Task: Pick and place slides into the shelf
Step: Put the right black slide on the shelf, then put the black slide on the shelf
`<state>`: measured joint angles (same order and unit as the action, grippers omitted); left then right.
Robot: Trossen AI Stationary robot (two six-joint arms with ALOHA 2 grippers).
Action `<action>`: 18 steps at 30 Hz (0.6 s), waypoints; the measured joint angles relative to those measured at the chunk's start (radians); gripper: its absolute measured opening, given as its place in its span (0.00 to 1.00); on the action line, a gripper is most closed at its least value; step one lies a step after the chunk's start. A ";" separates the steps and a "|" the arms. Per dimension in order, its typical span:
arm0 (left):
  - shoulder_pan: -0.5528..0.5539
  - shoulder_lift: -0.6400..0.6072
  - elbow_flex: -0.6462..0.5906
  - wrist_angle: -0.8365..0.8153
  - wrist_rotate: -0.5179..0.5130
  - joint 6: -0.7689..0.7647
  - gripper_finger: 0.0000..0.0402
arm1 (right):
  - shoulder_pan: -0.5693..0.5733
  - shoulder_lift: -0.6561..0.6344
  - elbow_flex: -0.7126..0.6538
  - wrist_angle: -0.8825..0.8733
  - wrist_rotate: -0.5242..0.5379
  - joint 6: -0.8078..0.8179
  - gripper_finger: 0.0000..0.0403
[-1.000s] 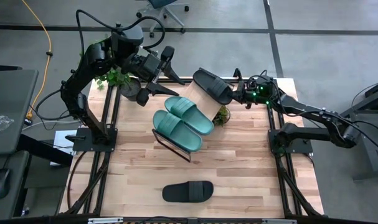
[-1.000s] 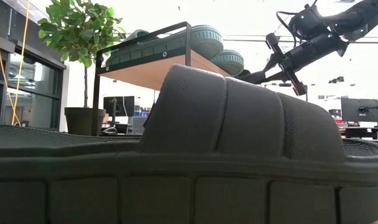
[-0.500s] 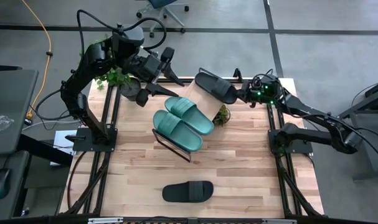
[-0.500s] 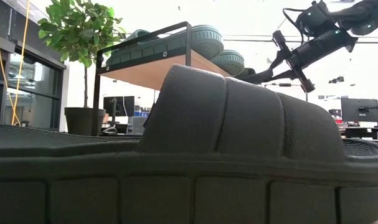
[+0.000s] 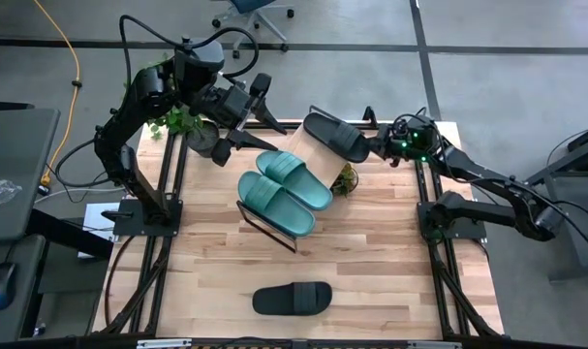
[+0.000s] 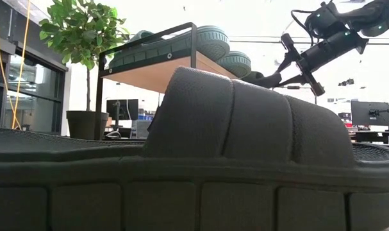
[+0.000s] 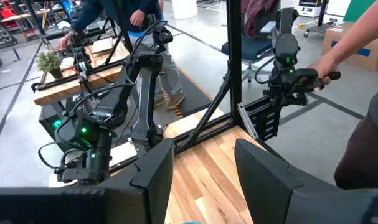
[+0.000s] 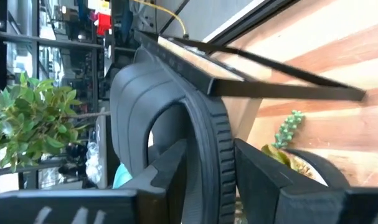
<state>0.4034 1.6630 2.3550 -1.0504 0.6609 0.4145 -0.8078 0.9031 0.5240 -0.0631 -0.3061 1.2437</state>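
Ribbed black rubber, one slide sits at the shelf's far end, let go by our right gripper. Two teal slides half cover the wooden board; another black slide fills our low view. Our left gripper, fingers apart, hangs empty behind the shelf.

Overhead, table-level, two wrist views

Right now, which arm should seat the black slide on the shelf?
Right. The right gripper has just released the black slide at the shelf's upper edge; the left gripper is empty behind the shelf.
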 joint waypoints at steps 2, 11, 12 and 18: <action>0.000 0.000 0.000 0.000 0.000 0.000 0.40 | 0.000 0.000 0.000 0.000 0.009 -0.005 0.28; 0.000 0.000 0.000 0.000 0.000 0.000 0.40 | 0.000 -0.026 0.000 -0.007 0.068 -0.026 0.28; 0.000 0.000 0.000 -0.001 0.000 0.000 0.40 | 0.000 -0.034 0.000 -0.008 0.087 -0.032 0.28; 0.000 0.000 0.000 -0.014 0.000 0.000 0.40 | -0.021 -0.102 0.000 -0.090 0.148 -0.062 0.28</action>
<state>0.4034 1.6630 2.3550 -1.0642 0.6609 0.4141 -0.8291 0.8007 0.5240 -0.1530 -0.1578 1.1821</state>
